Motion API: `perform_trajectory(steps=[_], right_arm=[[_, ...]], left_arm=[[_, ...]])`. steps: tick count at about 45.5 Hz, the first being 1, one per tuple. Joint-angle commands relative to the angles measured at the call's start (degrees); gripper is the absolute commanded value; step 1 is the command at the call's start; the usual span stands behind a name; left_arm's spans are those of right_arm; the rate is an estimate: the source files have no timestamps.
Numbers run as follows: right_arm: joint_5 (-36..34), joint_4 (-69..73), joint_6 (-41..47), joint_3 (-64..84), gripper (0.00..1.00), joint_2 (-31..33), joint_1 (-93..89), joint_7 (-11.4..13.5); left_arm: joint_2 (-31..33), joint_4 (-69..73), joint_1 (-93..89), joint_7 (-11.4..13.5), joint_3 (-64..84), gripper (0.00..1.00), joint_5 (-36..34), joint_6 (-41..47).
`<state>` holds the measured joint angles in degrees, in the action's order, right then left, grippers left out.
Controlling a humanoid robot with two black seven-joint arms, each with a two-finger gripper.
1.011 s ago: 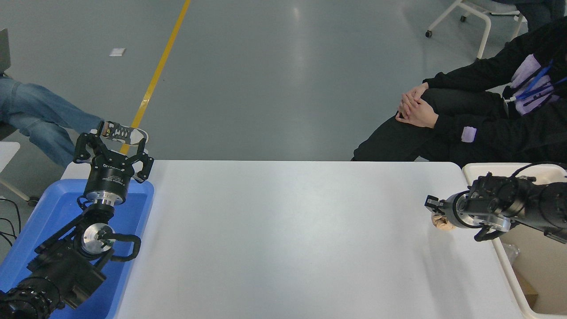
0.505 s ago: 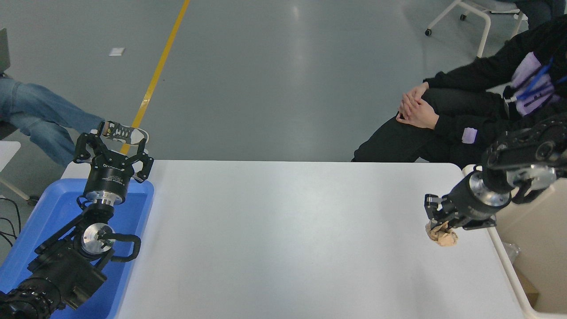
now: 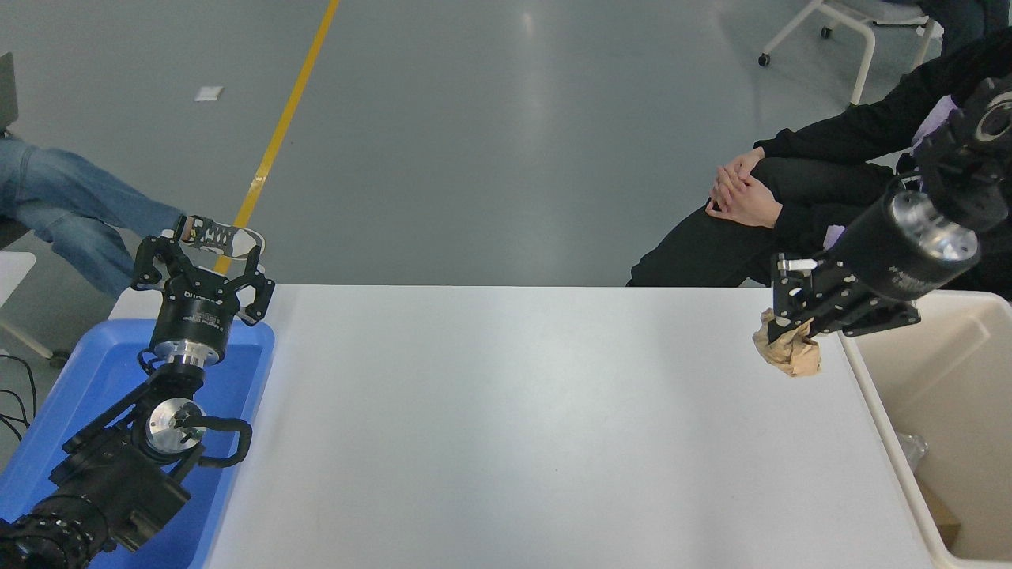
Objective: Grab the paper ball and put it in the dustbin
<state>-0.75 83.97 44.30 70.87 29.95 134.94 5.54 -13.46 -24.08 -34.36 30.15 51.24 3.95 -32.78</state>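
Note:
My right gripper (image 3: 791, 320) is shut on the tan-brown paper ball (image 3: 788, 351) and holds it in the air above the table's right end. The ball hangs just left of the cream-white dustbin (image 3: 877, 411), whose thick rim runs along the table's right edge. The bin's deep inside shows a scrap of clear wrap and some brown paper near its bottom. My left gripper (image 3: 202, 257) is parked at the lower left, open, above the blue tray.
A shallow blue tray (image 3: 87, 379) sits at the table's left end under the left arm. A person in black sits at the far right with clasped hands (image 3: 739, 194). Another person's leg in jeans (image 3: 71, 209) is at the far left.
My right gripper has risen from the table with the paper ball in it and swung up toward the far right. The left arm has not moved.

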Motion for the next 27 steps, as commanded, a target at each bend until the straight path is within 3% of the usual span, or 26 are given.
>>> perform_trajectory(steps=[1, 15, 27], right_arm=[[0.0, 0.4, 0.7, 1.8, 0.0, 1.5, 7.2, 0.0], [0.3, -0.7, 0.7, 3.6, 0.0, 2.0, 6.9, 0.0], [0.9, -3.4, 0.7, 13.1, 0.0, 11.6, 6.6, 0.0]], left_arm=[[0.0, 0.0, 0.0, 0.0, 0.0, 0.99, 0.0, 0.0], [0.0, 0.0, 0.0, 0.0, 0.0, 0.99, 0.0, 0.0], [0.0, 0.0, 0.0, 0.0, 0.0, 0.99, 0.0, 0.0]])
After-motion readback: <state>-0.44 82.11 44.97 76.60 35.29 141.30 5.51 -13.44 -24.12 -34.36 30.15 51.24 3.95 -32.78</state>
